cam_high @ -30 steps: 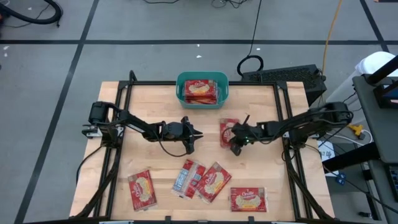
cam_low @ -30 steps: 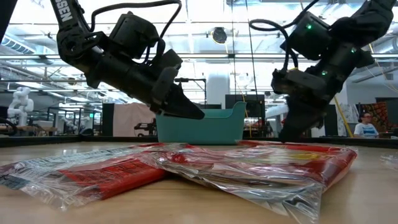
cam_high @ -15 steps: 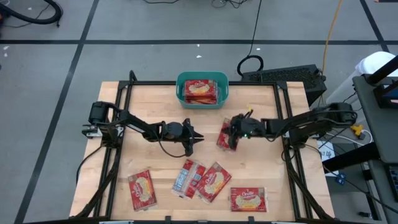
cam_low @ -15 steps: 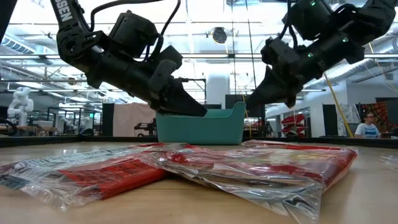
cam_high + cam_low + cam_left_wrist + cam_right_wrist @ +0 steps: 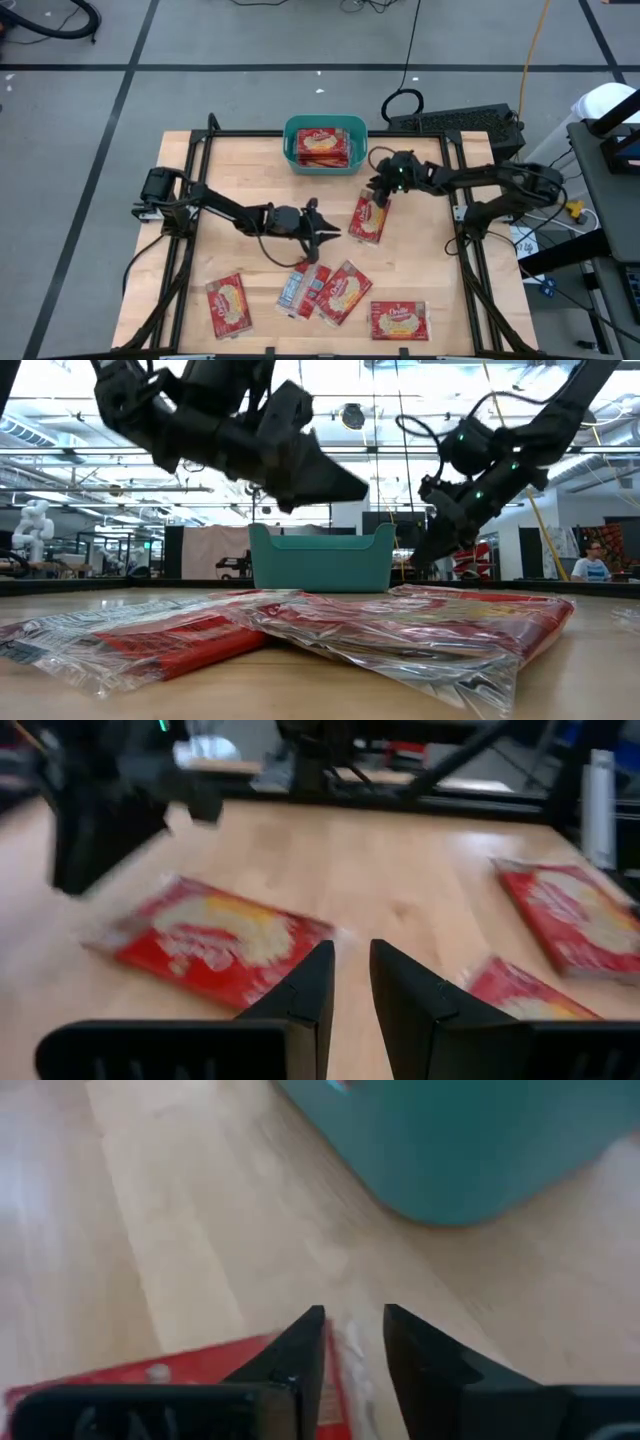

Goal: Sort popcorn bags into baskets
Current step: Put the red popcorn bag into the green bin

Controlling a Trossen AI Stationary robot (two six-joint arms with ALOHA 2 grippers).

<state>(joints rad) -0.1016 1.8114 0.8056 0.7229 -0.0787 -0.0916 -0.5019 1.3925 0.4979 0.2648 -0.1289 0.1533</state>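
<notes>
The teal basket (image 5: 325,143) stands at the table's far middle with popcorn bags (image 5: 322,146) inside. One red popcorn bag (image 5: 368,218) lies flat on the wood just near of it. My right gripper (image 5: 383,192) is over that bag's far end, open by a small gap (image 5: 353,1312). My left gripper (image 5: 325,232) hovers left of the same bag, raised off the table, open by a narrow gap (image 5: 352,948) with nothing between its fingers. Several more bags (image 5: 320,292) lie along the near edge. My right gripper slants down at the far end of the bag, whose clear sealed edge (image 5: 350,1342) shows in the gap between the fingers. I cannot tell whether the fingers touch it. The bag lies on the table.
A single bag (image 5: 228,305) lies at the near left and another (image 5: 399,320) at the near right. A black frame (image 5: 455,180) borders the table. In the low view, overlapping bags (image 5: 400,625) fill the foreground before the basket (image 5: 320,558). Bare wood lies between the arms.
My right gripper has swung toward the far edge and the basket, turning as it went. The bag by it has shifted and now lies flat, its far end under the gripper. My left gripper has risen and moved toward the right and near side.
</notes>
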